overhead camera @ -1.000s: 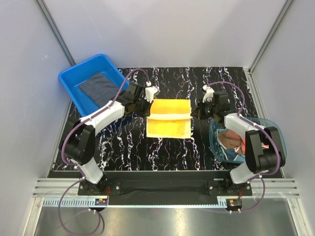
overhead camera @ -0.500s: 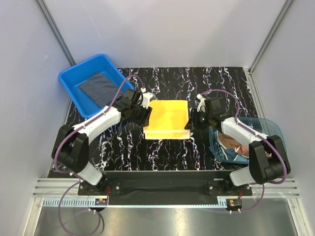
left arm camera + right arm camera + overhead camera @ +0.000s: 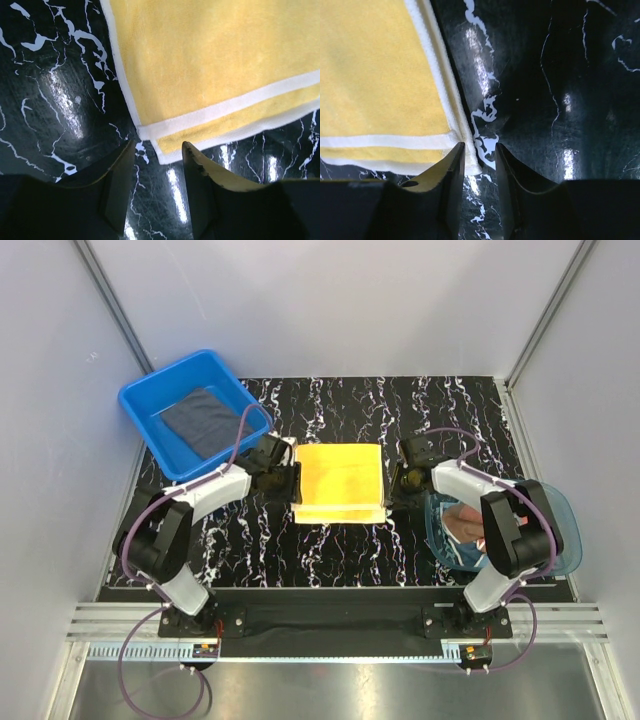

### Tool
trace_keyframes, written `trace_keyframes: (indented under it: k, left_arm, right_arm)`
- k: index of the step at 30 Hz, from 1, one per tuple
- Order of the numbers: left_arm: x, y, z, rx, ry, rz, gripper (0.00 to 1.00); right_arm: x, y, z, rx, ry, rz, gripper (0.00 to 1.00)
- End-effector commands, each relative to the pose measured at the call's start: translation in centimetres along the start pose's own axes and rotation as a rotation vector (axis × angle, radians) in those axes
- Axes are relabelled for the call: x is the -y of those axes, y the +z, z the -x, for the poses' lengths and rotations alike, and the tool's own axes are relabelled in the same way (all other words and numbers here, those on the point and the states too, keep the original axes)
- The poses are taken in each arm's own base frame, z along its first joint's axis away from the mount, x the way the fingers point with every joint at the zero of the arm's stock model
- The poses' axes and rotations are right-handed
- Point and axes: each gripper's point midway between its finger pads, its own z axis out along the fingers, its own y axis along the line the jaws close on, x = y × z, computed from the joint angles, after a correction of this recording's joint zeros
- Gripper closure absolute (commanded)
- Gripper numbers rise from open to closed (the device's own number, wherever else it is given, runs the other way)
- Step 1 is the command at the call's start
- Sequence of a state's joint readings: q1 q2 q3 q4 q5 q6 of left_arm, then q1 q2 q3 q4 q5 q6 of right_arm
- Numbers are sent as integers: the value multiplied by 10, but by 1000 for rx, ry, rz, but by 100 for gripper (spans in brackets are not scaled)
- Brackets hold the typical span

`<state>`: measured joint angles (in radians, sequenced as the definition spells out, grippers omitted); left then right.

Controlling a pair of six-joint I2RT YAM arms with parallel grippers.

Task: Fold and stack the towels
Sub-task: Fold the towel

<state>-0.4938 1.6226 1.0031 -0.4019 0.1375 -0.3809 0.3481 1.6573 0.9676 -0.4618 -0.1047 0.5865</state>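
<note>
A yellow towel (image 3: 340, 480) with white borders lies folded in half on the black marbled table (image 3: 330, 550). My left gripper (image 3: 289, 483) is at its left near corner, open. In the left wrist view the towel (image 3: 215, 65) corner lies just ahead of the left gripper (image 3: 156, 151), with nothing between the fingers. My right gripper (image 3: 394, 486) is at the right near corner, open. In the right wrist view the towel (image 3: 375, 75) corner rests loosely beside one finger of the right gripper (image 3: 479, 149). A dark towel (image 3: 200, 422) lies in the tub.
The blue plastic tub (image 3: 150, 400) stands at the back left, close to my left arm. A translucent teal bowl (image 3: 560, 512) at the right holds crumpled towels (image 3: 465, 525), partly hidden by my right arm. Grey walls close in both sides.
Both grippers brought the towel's far edge over to the near edge, then opened and let it go. The towel now lies flat in half, and both grippers sit just off its near corners.
</note>
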Motion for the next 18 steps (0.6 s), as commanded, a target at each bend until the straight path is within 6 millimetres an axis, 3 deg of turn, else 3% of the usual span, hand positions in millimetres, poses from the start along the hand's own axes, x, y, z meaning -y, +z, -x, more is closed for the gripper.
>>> trace_keyframes:
  k: [1,15,18]
  left_arm:
    - [-1,16,9,46,-46,11,54]
    - [-7,16,7,62,-55,33,55]
    - [-10,18,4,55,-52,47,55]
  right_arm:
    - [-12,-2,26,81,26,-19,63]
    - [-28,16,24,67,-1,-5,67]
    - [-23,22,22,61,-4,-45,68]
